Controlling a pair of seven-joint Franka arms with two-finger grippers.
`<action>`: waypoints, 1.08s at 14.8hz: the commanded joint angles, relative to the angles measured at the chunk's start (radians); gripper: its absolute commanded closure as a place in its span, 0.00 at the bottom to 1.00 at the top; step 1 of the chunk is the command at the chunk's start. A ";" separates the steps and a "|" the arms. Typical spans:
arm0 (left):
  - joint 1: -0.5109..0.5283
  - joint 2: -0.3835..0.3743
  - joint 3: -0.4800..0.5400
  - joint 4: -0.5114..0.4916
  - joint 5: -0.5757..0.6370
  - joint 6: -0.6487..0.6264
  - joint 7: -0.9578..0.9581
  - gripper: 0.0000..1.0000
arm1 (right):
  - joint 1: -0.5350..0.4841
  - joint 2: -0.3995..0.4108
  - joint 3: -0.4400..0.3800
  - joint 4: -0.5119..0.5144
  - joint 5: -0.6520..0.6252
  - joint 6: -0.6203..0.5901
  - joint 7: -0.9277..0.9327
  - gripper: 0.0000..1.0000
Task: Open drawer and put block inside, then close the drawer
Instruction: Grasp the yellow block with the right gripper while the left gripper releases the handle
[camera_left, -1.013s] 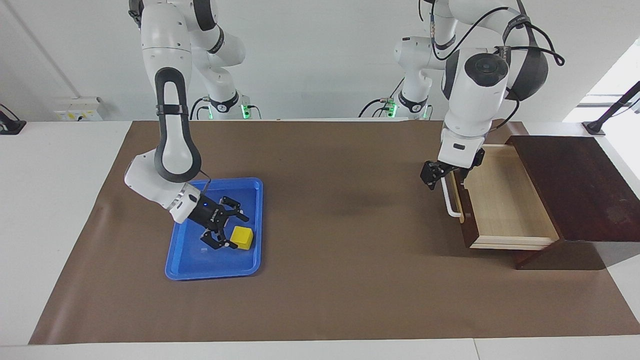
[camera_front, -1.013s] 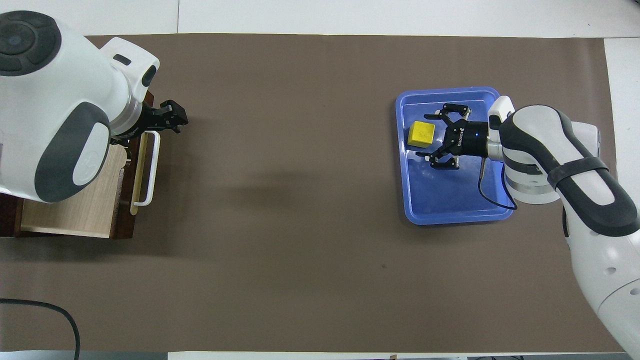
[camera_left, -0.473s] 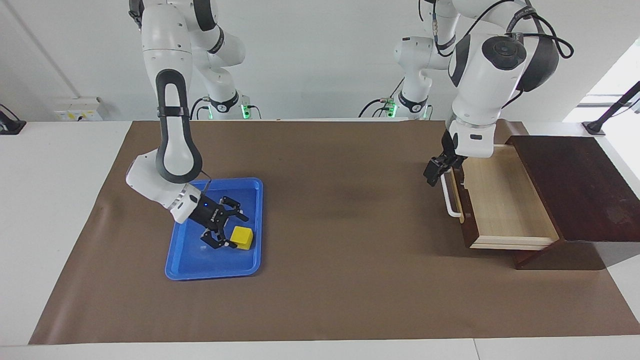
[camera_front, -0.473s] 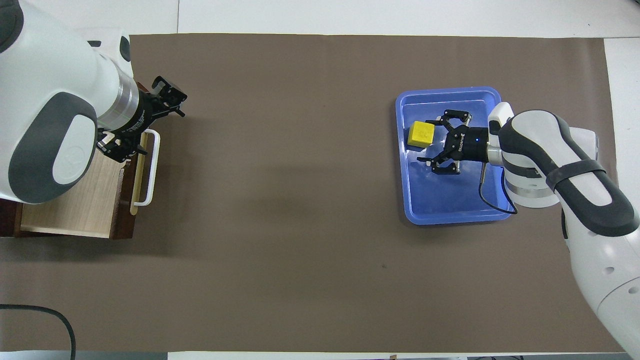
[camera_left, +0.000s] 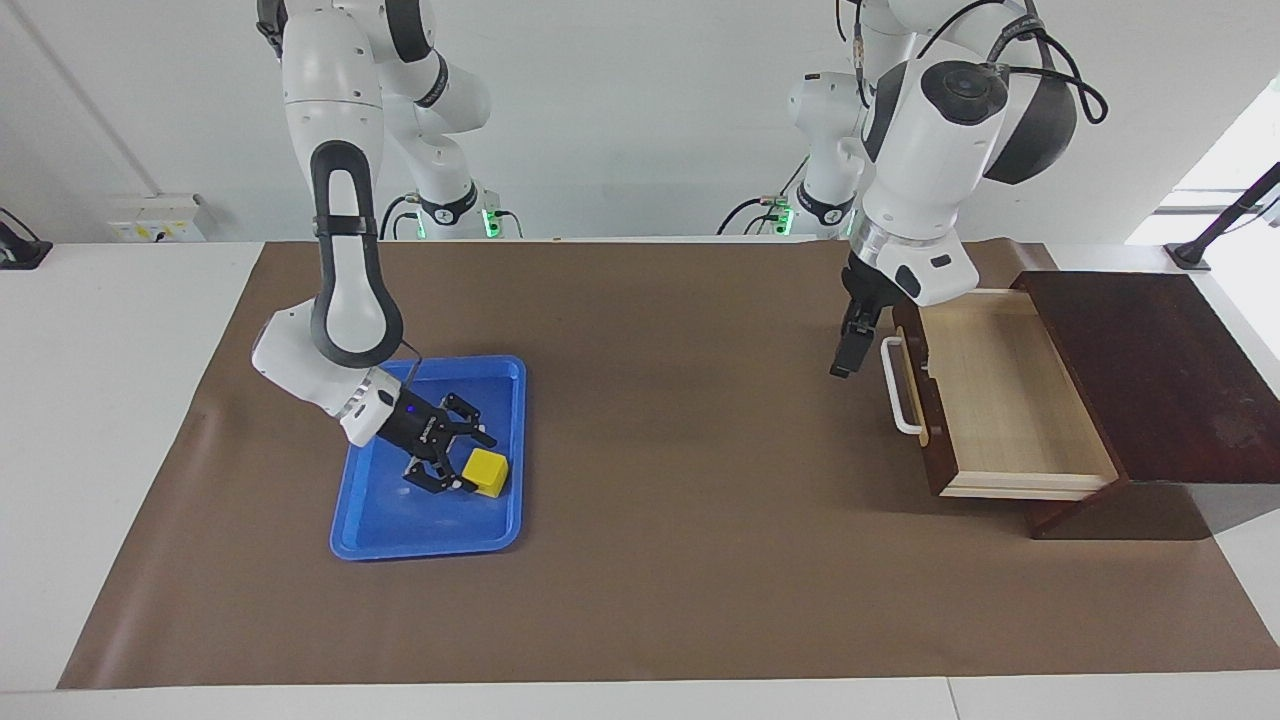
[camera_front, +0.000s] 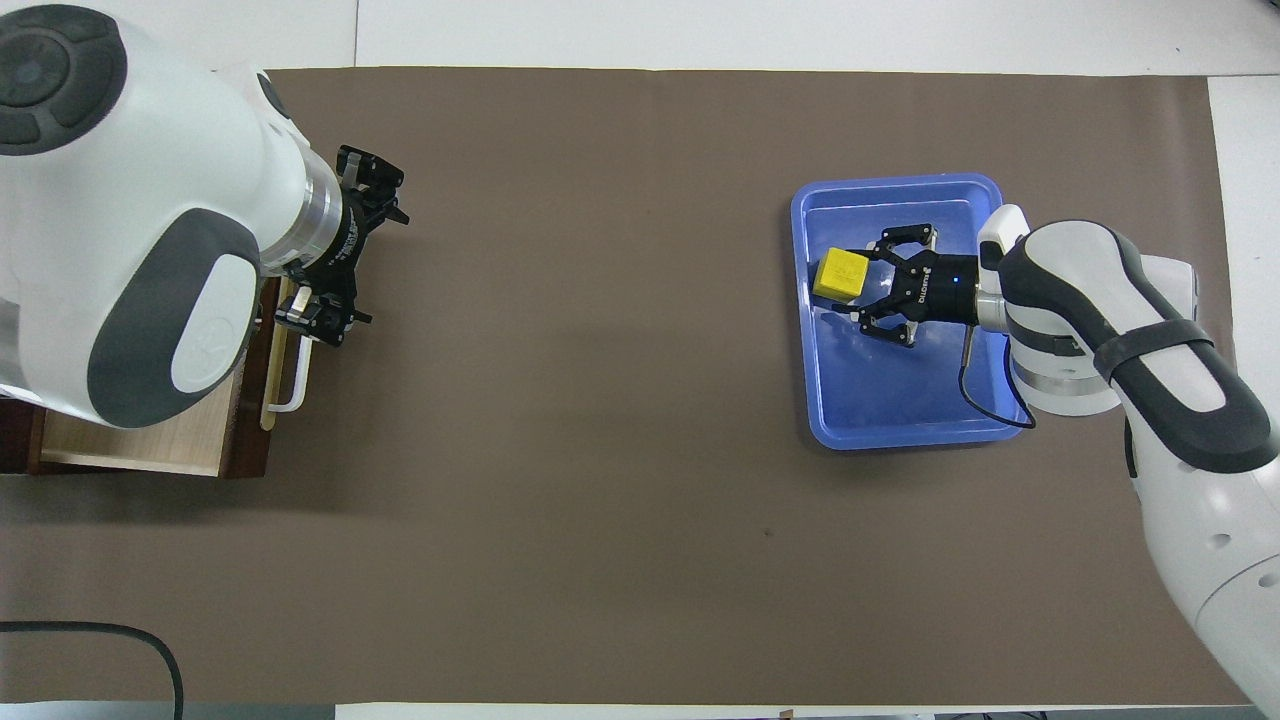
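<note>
Block (camera_left: 486, 472) looks light, rigid and smooth, lying in the blue tray (camera_left: 360, 528); I'd pinch its flat sides with my right claw (camera_left: 452, 470), spread around it. Left claw (camera_left: 843, 352) hangs released beside the open drawer (camera_left: 1010, 400)

Table (camera_left: 120, 420): brown mat (camera_left: 660, 560) carrying blue tray (camera_left: 362, 520), dark wooden box (camera_left: 1150, 380).

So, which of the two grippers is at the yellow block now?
The right gripper, low inside the blue tray, with open fingers around the block. The left gripper is up in front of the open drawer, clear of its handle.
</note>
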 joint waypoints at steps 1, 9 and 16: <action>-0.034 0.019 0.014 -0.007 -0.050 0.007 -0.312 0.00 | -0.007 -0.006 0.005 -0.001 0.031 0.011 -0.034 1.00; -0.126 0.102 0.020 0.006 0.024 0.070 -0.534 0.00 | -0.027 -0.011 0.002 0.083 -0.023 -0.144 0.030 1.00; -0.132 0.122 0.021 0.001 -0.023 0.095 -0.568 0.00 | 0.107 -0.163 0.000 0.091 -0.201 -0.156 0.390 1.00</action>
